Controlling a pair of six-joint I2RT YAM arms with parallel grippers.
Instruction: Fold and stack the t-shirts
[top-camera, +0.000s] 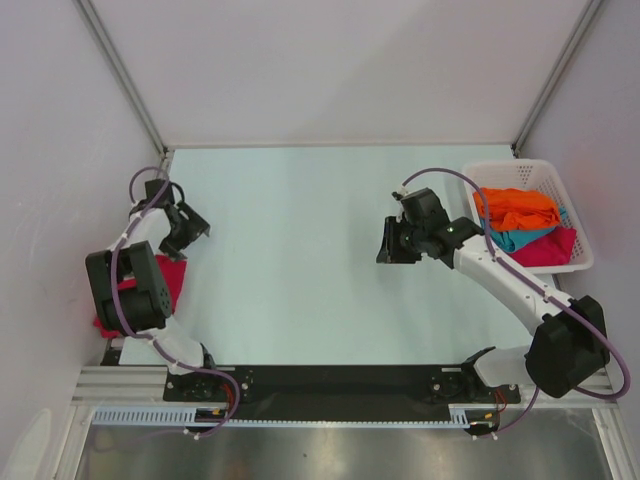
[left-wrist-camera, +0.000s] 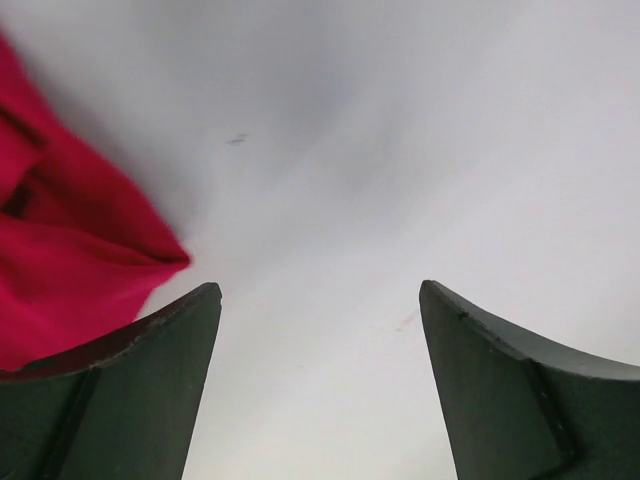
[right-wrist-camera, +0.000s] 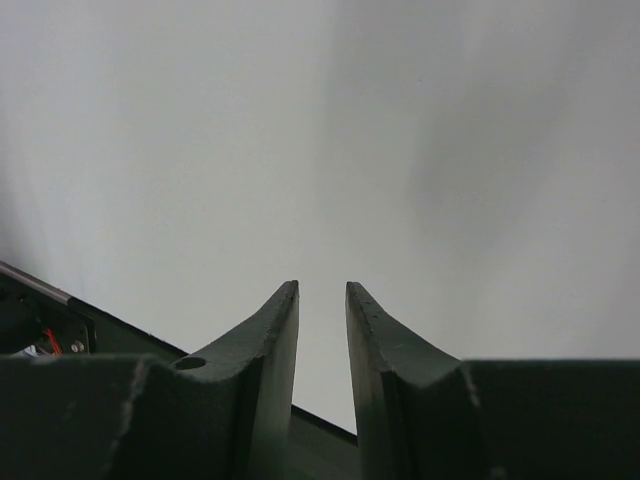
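Observation:
A crimson red t-shirt (top-camera: 172, 282) lies bunched at the table's left edge, partly under my left arm; it also shows at the left of the left wrist view (left-wrist-camera: 60, 250). My left gripper (top-camera: 192, 230) (left-wrist-camera: 320, 292) is open wide and empty, just right of that shirt. My right gripper (top-camera: 388, 246) (right-wrist-camera: 322, 286) hovers over bare table right of centre, its jaws almost together with a thin gap and nothing between them. An orange t-shirt (top-camera: 515, 208), a teal t-shirt (top-camera: 522, 238) and another crimson t-shirt (top-camera: 552, 250) lie piled in the basket.
The white slatted basket (top-camera: 520, 166) stands at the table's right edge, just behind my right arm. White walls close in on the left, back and right. A black rail (top-camera: 320, 380) carries the arm bases at the near edge.

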